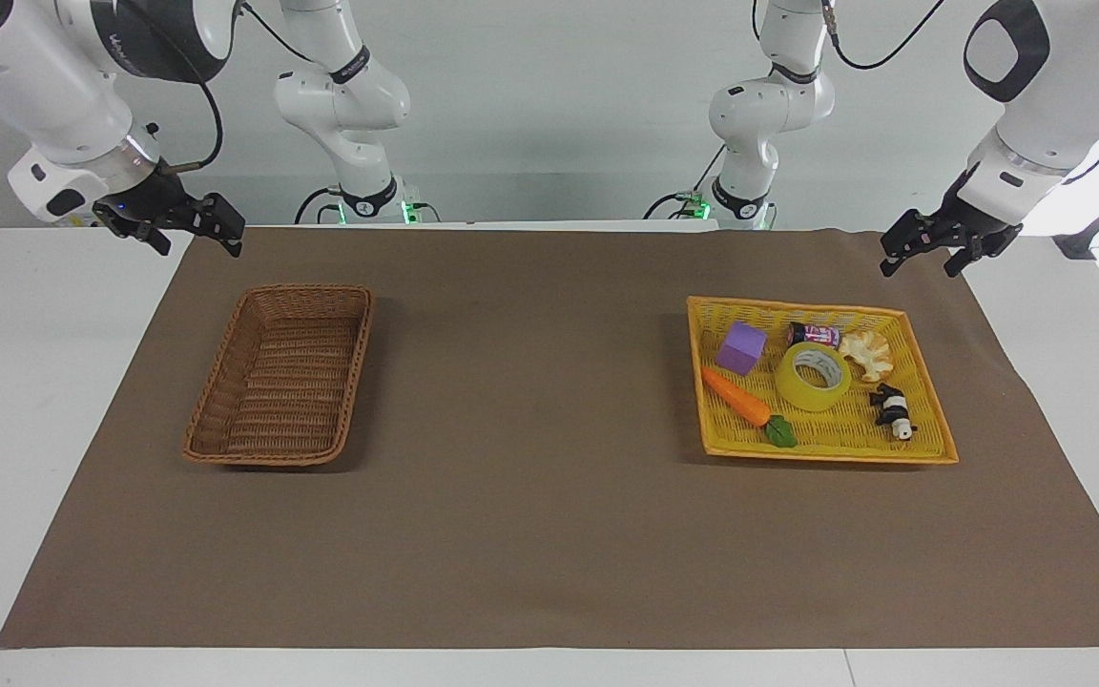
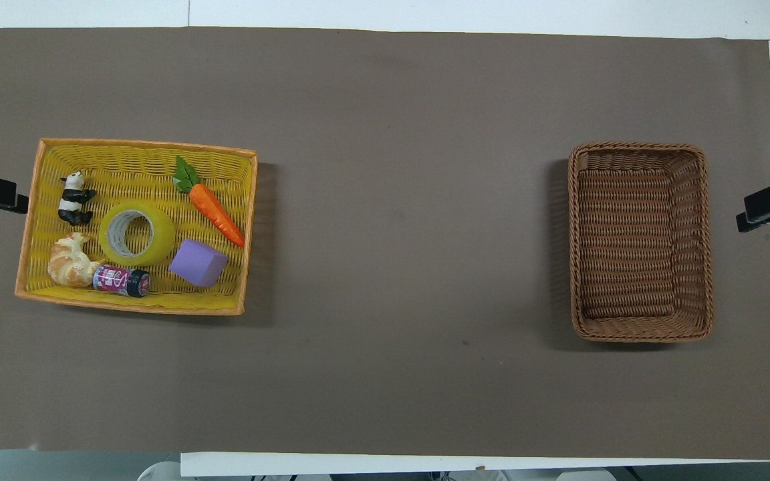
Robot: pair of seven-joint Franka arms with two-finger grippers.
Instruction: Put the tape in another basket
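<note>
In the yellow tray (image 1: 931, 425), the tape (image 1: 813, 377) lies flat, its core hole facing up. Both the left gripper (image 1: 926, 253) and the right gripper (image 1: 189, 227) hang with jaws apart, holding nothing.

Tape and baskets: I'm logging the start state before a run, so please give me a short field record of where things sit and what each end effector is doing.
tape: lying flat in the yellow tray, among the toys
tray neighbours: carrot, purple block, can, croissant, panda
brown basket: toward the right arm's end, nothing in it
left end effector: open, raised by the tray's end
right end effector: open, raised by the basket's end
</note>
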